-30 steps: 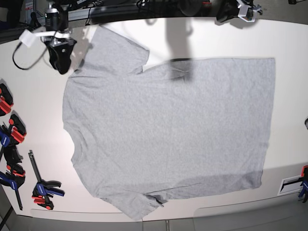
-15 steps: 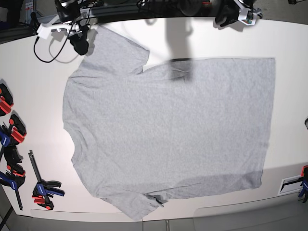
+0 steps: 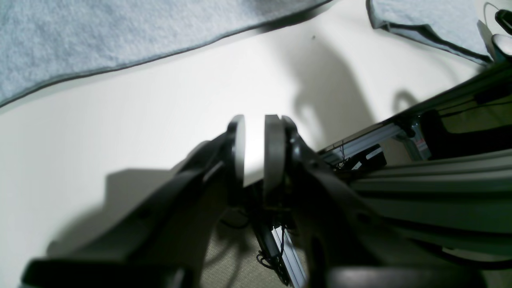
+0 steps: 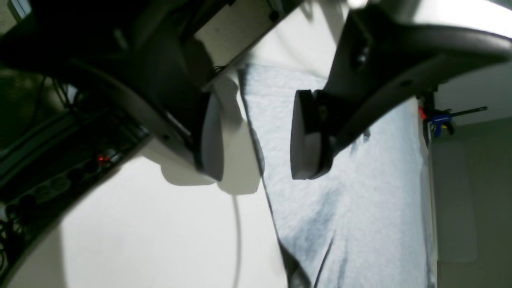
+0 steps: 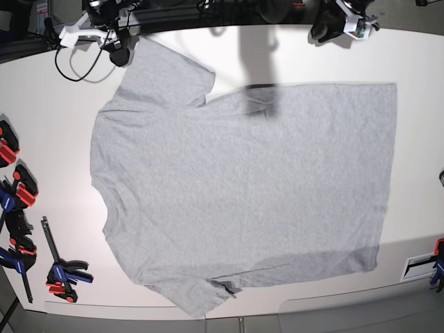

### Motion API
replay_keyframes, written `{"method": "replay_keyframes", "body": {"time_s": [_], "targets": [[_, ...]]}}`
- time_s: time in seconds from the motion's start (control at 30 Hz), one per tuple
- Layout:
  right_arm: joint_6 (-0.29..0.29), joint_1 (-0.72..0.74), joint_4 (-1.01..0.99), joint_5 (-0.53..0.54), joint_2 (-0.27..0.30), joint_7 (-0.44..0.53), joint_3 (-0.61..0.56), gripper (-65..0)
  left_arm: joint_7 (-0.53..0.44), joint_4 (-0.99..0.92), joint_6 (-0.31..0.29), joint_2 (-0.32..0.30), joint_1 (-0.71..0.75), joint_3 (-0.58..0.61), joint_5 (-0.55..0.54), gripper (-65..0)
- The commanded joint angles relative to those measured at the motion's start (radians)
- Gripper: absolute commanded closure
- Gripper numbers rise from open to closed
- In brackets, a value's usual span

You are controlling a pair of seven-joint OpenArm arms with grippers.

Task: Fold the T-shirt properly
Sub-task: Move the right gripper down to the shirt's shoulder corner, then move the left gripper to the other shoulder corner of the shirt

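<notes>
The light grey T-shirt [image 5: 243, 187] lies spread flat on the white table, plain side up, collar toward the left. My right gripper [image 5: 121, 54] hangs at the far left by the tip of the upper sleeve. In the right wrist view it [image 4: 256, 136] is open, and the sleeve's edge [image 4: 360, 180] runs beneath the gap without being gripped. My left gripper [image 5: 325, 31] sits at the far right edge, off the cloth. Its pads [image 3: 255, 150] stand a narrow gap apart with only bare table between them. The shirt's hem [image 3: 100, 32] lies nearer and to the right.
Red, blue and black clamps [image 5: 62, 270] lie along the table's left edge. A black cable [image 5: 76, 66] loops beside my right gripper. A small label [image 5: 420, 266] sits at the near right. Rails and wiring run behind the table's far edge.
My right arm has moved right and toward the far edge, from beside the shoulder to the sleeve tip. The left arm has barely shifted. The T-shirt has not moved.
</notes>
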Motion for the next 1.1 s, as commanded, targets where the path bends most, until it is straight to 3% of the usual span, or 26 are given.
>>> {"method": "replay_keyframes", "body": {"time_s": [0.0,0.2,0.6,0.67,0.73,0.8,0.93,1.07], "targets": [[0.000,-0.006,0.015,-0.001,0.003,0.008,-0.009,-26.9,-0.023,0.016,-0.004,-0.006,0.011,-0.005,-0.013,-7.9],[-0.054,-0.003,0.015,-0.082,0.003,0.023,-0.109,-26.9,-0.023,0.016,-0.004,-0.006,0.000,-0.005,-0.013,-14.7],[-0.055,-0.003,0.015,-0.132,0.003,0.028,-0.258,-26.3,-0.024,0.016,-0.004,-0.006,-0.001,-0.005,-0.013,-14.7],[-0.035,-0.003,0.015,-0.132,0.003,0.034,-0.262,-17.7,-0.024,0.016,-0.004,-0.006,-0.005,-0.005,-0.013,-14.7],[0.005,-0.003,0.015,-0.132,0.003,0.034,-0.262,0.0,-0.023,0.016,-0.004,-0.006,-0.012,-0.005,-0.011,-14.7],[0.053,-0.003,0.015,-0.131,0.003,0.033,-0.262,0.0,-0.019,0.016,-0.002,-0.006,-0.023,-0.005,0.019,-15.4],[0.085,-0.003,0.015,-0.132,0.003,0.033,-0.262,0.0,0.055,0.016,0.147,-0.009,-0.069,-0.009,0.048,-24.4],[0.085,-0.003,0.015,-0.132,0.003,0.033,-0.262,0.0,0.142,0.016,0.190,-0.009,-0.134,-0.076,0.016,-25.9]]}}
